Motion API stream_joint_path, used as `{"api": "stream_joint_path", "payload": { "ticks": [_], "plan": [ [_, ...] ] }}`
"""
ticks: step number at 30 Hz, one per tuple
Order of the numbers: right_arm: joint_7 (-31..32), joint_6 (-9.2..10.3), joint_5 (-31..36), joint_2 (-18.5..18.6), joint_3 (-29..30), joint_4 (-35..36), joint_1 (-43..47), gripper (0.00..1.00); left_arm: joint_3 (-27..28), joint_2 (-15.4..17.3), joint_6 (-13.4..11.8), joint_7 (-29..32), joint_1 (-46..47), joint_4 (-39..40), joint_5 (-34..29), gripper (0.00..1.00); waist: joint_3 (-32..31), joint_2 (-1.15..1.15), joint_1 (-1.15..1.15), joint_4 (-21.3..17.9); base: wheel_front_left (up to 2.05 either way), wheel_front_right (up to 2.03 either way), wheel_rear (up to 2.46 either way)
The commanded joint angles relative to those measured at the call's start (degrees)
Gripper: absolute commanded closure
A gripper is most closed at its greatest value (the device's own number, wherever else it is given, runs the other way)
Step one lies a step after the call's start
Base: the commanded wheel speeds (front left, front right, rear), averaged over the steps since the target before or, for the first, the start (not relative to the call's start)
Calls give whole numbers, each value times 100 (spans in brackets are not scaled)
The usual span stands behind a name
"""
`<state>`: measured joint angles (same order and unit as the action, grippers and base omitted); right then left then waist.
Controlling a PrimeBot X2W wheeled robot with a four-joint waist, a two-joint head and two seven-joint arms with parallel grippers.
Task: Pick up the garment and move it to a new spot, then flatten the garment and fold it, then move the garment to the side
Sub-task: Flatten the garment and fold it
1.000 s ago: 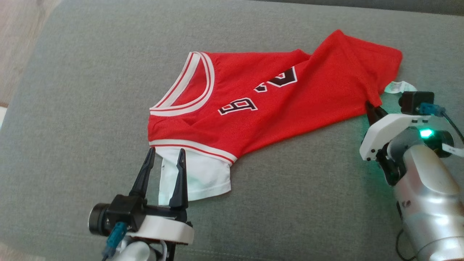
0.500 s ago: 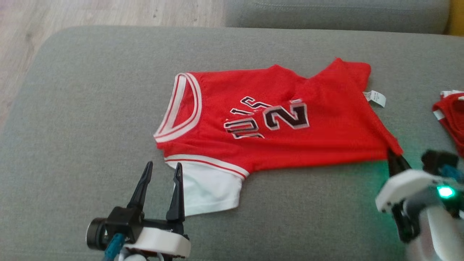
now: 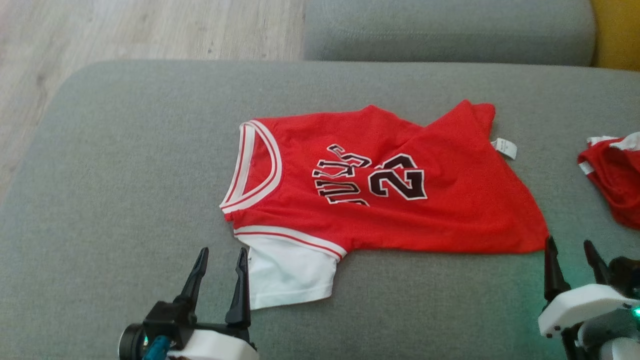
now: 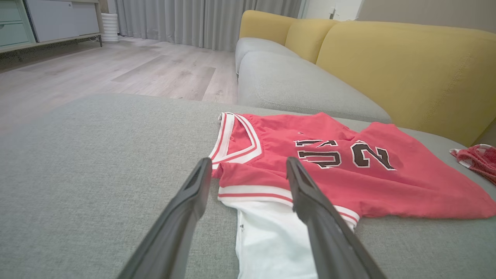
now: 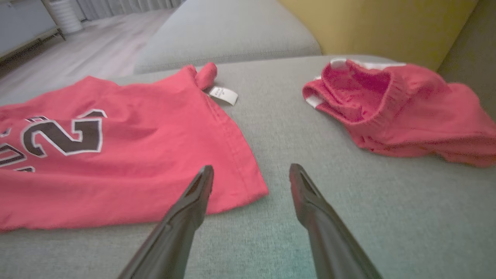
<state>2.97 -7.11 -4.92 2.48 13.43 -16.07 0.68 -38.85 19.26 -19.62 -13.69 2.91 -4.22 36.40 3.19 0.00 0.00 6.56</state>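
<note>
A red jersey (image 3: 400, 200) with black numbers and a white sleeve (image 3: 287, 272) lies spread on the grey cushion (image 3: 125, 190), collar to the left, hem to the right. My left gripper (image 3: 220, 257) is open just left of the white sleeve, touching nothing; the left wrist view has the sleeve (image 4: 271, 240) between and beyond its fingers. My right gripper (image 3: 570, 250) is open just below the hem's near right corner (image 5: 252, 186), holding nothing. A white care tag (image 3: 504, 148) sticks out at the far right hem.
A second crumpled red garment (image 3: 612, 175) lies at the right edge of the cushion, also seen as a red heap (image 5: 391, 108). A yellow sofa back (image 4: 407, 69) and another grey seat (image 3: 450, 30) stand behind. Wooden floor (image 3: 125, 30) lies beyond the far left.
The right gripper, shut on the hem corner before, has let go and now stands open below it. The jersey has been spread flatter, its numbers uncovered. The camera has tilted up, shifting the whole picture.
</note>
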Motion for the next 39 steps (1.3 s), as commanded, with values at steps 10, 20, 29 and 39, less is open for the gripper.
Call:
{"api": "stream_joint_path", "payload": {
  "ticks": [10, 20, 29, 39],
  "plan": [
    [-288, -37, -48, 41, -503, 893, 96, 0, 197, 97, 91, -56, 37, 47, 86, 0, -580, 0, 0, -81, 0, 0, 0],
    [-468, -37, -325, 40, -1269, 1111, 410, 0, 176, 83, 99, -14, -42, -199, 197, 0, -791, 0, 0, -108, 0, 0, 0],
    [-573, -37, -333, 40, -1409, 1047, 477, 0, 211, 115, 58, 13, -51, -283, 253, 0, -823, 0, 0, -102, 0, 0, 0],
    [-614, -37, -332, 40, -1409, 1039, 444, 0, 178, 124, 33, 74, -53, -315, 286, 0, -793, 0, 0, -84, 0, 0, 0]
  ]
}}
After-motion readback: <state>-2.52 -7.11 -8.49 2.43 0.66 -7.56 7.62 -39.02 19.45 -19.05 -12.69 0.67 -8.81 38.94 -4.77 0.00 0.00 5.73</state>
